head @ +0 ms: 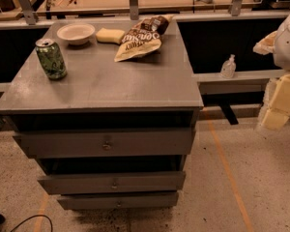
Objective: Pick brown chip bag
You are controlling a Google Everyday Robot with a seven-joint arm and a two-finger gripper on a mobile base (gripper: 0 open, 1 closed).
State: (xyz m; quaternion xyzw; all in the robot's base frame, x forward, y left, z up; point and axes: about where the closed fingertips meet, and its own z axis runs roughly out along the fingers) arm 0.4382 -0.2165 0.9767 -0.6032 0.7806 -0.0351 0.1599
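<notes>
The brown chip bag [140, 38] lies flat at the back of the grey cabinet top [111, 81]. Its dark brown end points away from me and its tan end points toward me, with large white lettering across it. My gripper [279, 103] shows as pale yellowish parts at the right edge of the camera view, beside the cabinet and above its top. It is well to the right of the bag and touches nothing.
A green can [50, 58] stands at the left of the top. A white bowl [76, 33] and a yellow sponge-like block [109, 35] sit at the back, left of the bag. A small clear bottle [228, 66] stands on a ledge to the right. Three drawers [106, 143] stick out below.
</notes>
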